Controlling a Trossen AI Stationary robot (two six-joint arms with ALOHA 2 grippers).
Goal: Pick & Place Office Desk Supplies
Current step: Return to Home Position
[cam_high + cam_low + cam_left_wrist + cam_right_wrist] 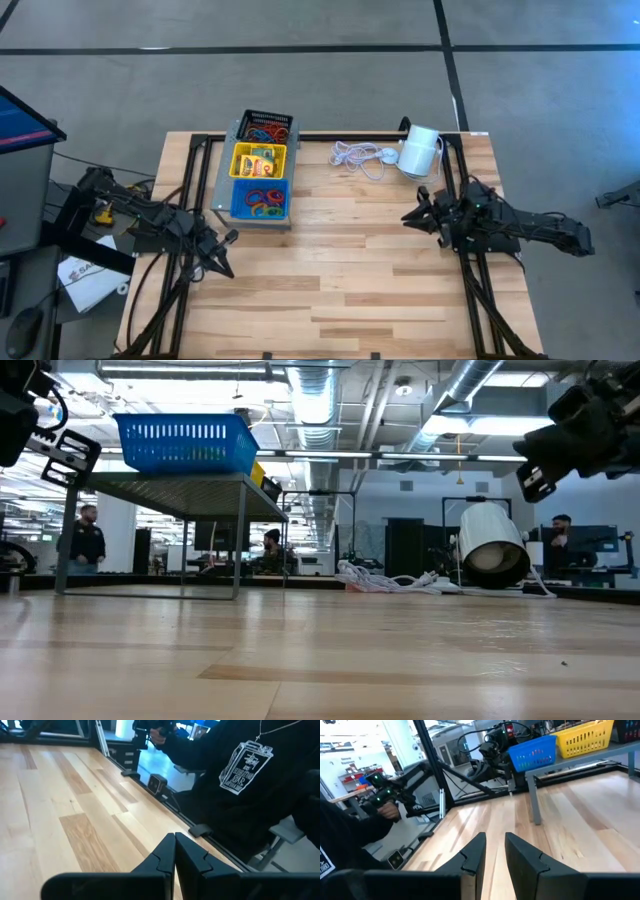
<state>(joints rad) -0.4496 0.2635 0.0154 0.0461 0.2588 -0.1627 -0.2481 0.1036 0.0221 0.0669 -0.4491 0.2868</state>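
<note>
Bare wooden counter (330,300) planks fill the front. Farther in, the left pincer (220,262) hovers over the counter's left side, its fingers (162,857) pressed together, and the right pincer (412,216) hovers over the right side with a narrow gap between its fingers (475,852); neither holds anything. Beyond the left one, a grey shelf (221,185) carries three trays in a row: the blue tray (236,200) with coloured loops (265,198) nearest, then the yellow tray (236,160) with crayon boxes (262,158), then the black mesh tray (245,122) with rubber bands (268,131). Near the far edge lie a white cord (358,155) and a white cylinder (420,150).
</note>
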